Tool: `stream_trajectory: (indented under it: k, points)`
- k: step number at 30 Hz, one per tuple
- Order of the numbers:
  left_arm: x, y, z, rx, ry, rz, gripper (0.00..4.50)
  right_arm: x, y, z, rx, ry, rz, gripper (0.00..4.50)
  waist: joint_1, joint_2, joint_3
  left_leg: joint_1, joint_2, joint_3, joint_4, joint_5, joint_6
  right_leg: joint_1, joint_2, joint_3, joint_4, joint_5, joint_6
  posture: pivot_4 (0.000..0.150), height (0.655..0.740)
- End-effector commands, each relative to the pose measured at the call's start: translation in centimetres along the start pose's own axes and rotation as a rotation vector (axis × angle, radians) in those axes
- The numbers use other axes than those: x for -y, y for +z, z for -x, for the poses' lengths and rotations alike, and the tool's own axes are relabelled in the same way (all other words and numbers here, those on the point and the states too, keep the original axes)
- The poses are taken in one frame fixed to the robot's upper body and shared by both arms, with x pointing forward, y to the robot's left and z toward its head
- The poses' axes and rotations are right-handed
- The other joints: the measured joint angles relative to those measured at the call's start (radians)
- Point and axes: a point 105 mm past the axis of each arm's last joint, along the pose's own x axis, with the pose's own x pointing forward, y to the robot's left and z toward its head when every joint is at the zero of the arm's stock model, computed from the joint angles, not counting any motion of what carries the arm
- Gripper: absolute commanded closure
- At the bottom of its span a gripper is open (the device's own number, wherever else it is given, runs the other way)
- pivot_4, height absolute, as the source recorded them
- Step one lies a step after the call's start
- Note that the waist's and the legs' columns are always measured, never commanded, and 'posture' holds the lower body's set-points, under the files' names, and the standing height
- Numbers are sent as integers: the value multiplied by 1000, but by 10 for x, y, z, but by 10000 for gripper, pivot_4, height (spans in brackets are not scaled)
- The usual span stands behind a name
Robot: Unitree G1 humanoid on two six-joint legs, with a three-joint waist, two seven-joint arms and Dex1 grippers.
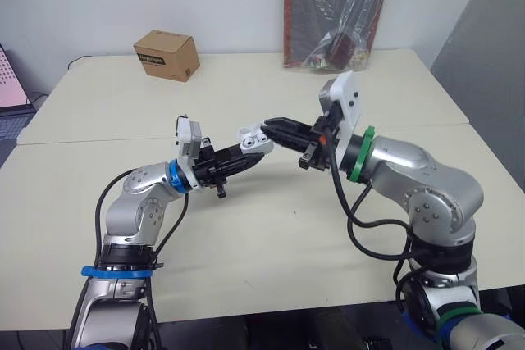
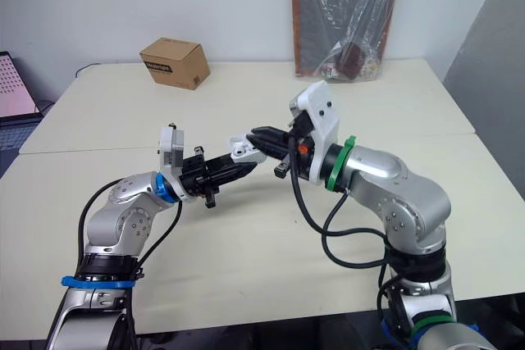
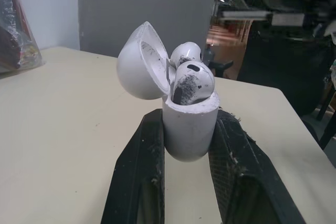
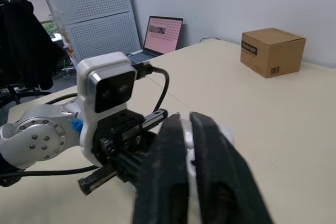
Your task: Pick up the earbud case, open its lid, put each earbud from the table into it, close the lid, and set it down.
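Head views: the left gripper [image 1: 248, 152] reaches over the middle of the worktop [image 1: 246, 235]. Its jaws are closed on the white earbud case [image 1: 253, 140], which it holds above the surface. The right gripper [image 1: 272, 128] meets it from the opposite side, its tips above the case, clear of the lid. A cardboard box [image 1: 168, 55] near the far edge carries a dark label, too small to read. A plastic bag [image 1: 336, 10] leans against the wall.

Left wrist view: the black fingers [image 3: 139, 177] clamp the case body on both sides. The lid [image 3: 140, 61] is swung open, and the earbuds [image 3: 192, 80] sit in the case, one behind the other.

Right wrist view: the right fingers [image 4: 168, 171] are pressed almost together, leaving a thin slit with white showing through. Whether they pinch anything, I cannot tell. The box shows a barcode sticker and an unreadable label. A laptop [image 4: 163, 34] stands open beyond.
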Motion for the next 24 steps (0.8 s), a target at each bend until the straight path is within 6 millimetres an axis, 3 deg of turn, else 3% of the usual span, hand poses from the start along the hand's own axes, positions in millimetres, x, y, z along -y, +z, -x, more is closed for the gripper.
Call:
stream_trajectory:
  k: [1, 9, 16, 24]
  points:
    - [6, 12, 1, 19, -37, -44, 37395, 10, 9, 0, 13, -18, 34, 44550, 0, 0, 0, 0, 0, 0, 0, 0, 0, 0, 0, 0, 0, 0, 0, 1500, 7400]
    - [17, 18, 0, 28, -89, -24, 37395, 41, -7, -9, -76, -72, 94, 44550, 0, 0, 0, -1, 0, 1, 0, 0, 0, 0, 0, 0, -1, 2, -4, 1500, 7400]
    - [20, 18, -3, 26, -106, -10, 37395, 33, -17, -23, -105, 2, 122, 44550, -2, 0, 0, -1, 0, 1, 0, 0, 0, 0, 0, 1, -1, 2, -4, 1500, 7400]
    - [21, 13, -3, 9, -110, 15, 37395, 22, -15, -26, -95, 50, 128, 44550, -1, 0, 0, -1, 0, 1, 0, 0, 0, 0, 0, 0, -1, 2, -4, 1500, 7400]
